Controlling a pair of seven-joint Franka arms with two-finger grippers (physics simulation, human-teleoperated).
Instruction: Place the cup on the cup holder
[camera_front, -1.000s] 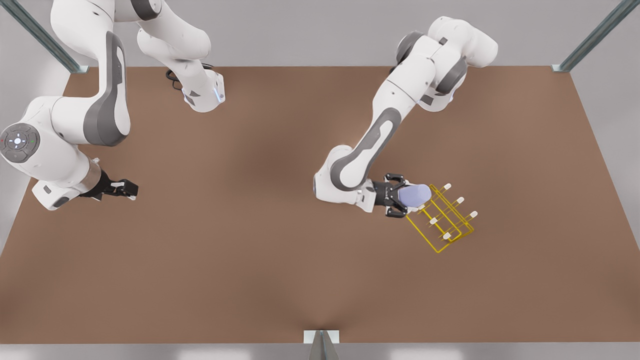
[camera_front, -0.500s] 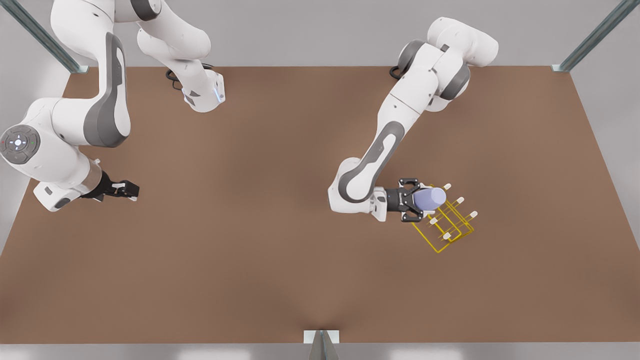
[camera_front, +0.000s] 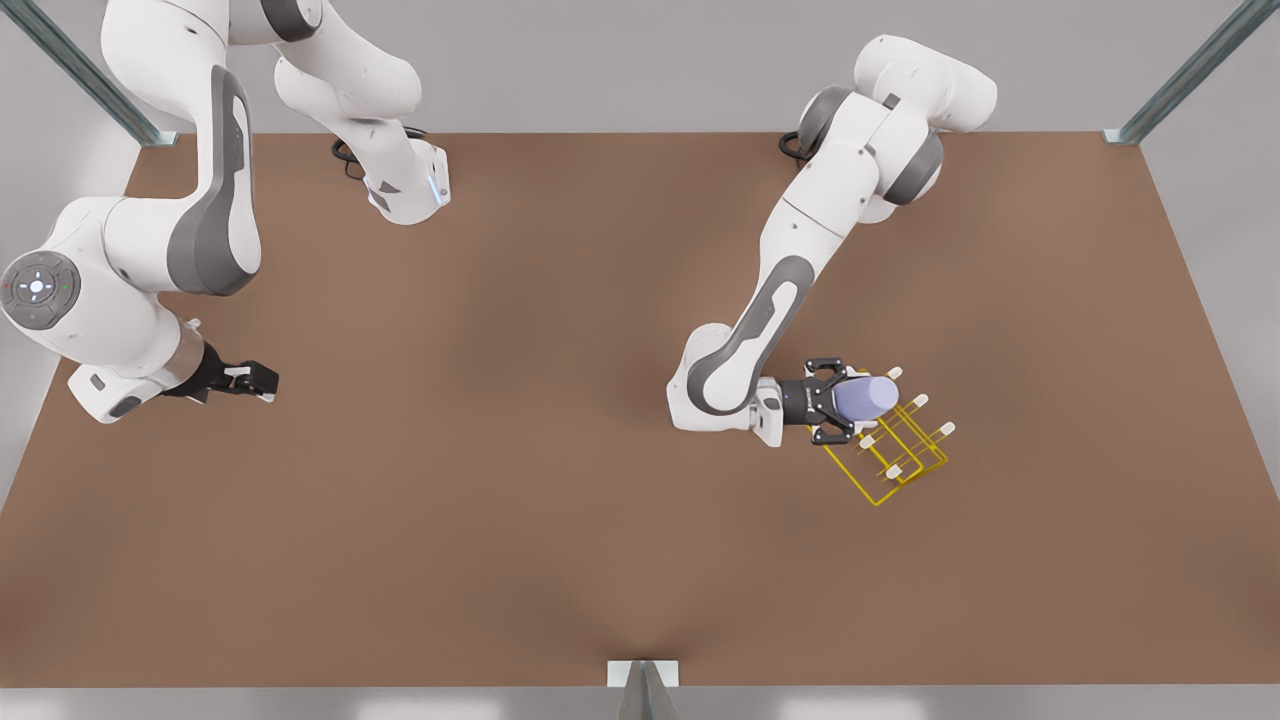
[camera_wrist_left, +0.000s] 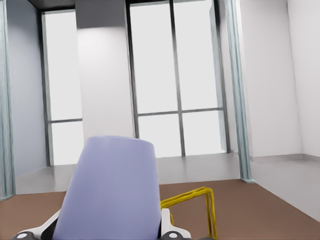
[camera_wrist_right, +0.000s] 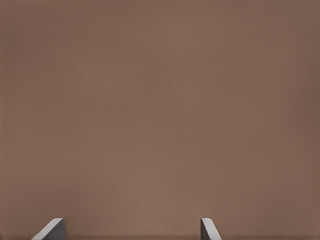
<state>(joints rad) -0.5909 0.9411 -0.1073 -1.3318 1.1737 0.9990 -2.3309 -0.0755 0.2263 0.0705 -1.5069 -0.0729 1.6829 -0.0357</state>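
Two fingers of the left gripper (camera_front: 838, 402) clamp the cup (camera_front: 866, 396), which is upside down over the cup holder (camera_front: 888, 440), beside a white-capped peg. Compared with a second ago, the cup has travelled further across the cup holder, so release looks close. Well away from the cup holder, the right gripper (camera_front: 262, 380) waits spread above bare tabletop (camera_front: 500, 500).

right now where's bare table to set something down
The brown table is bare between the two arms and along its near edge. It is crowded at the front view's right, where the left claw holds the cup over the cup holder. The right claw waits, open.
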